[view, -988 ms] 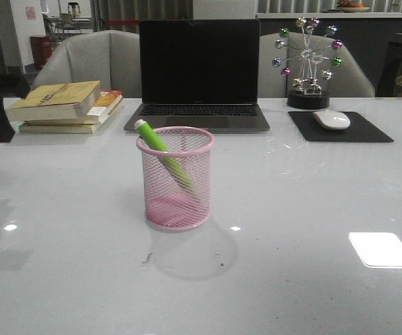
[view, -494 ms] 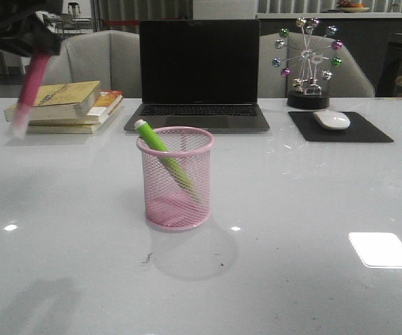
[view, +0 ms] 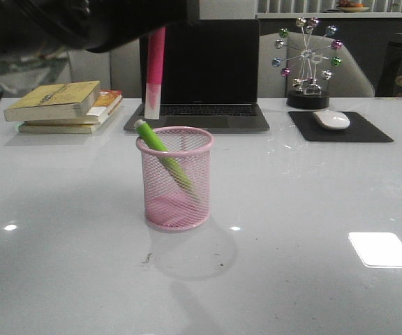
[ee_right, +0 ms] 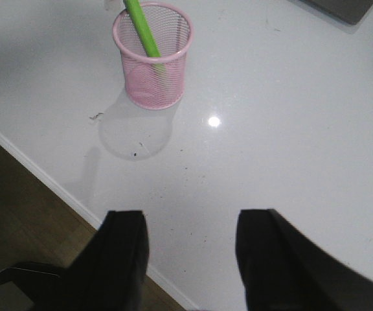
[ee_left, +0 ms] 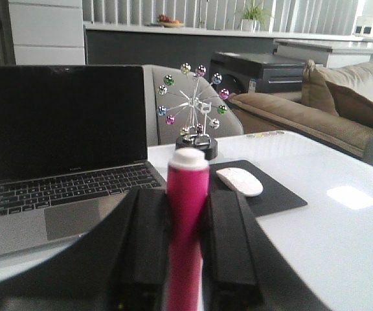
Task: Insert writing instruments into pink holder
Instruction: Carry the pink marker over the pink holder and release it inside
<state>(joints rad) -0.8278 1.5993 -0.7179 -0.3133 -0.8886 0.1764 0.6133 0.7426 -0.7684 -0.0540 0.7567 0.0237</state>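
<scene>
White glossy worktop, big and reflective. Black laptop at the far edge, screen dark; stack of books at the far left, black mouse pad with white mouse and a beaded wire ferris-wheel ornament at the far right.

Pink wire-mesh cylindrical holder stands upright mid-worktop, rolled rim, solid base. Lime green marker already inside, leaning so its whitish end rests on the left of the rim.

My left gripper is clamped on the magenta pink marker, fingers pressing both sides of the smooth barrel. Front view shows it hanging near vertical, whitish end down, above and slightly behind the left part of the rim, not yet inside.

My right gripper is spread wide, holds nothing, near the front edge, well apart from the holder.

Step in hand: lining up the drop. I'd shift toward the holder's centre-right, away from the green marker's top, lower until the tip is below the rim, then release. Light mesh cup could tip or slide on the slick top if I clip the rim.
</scene>
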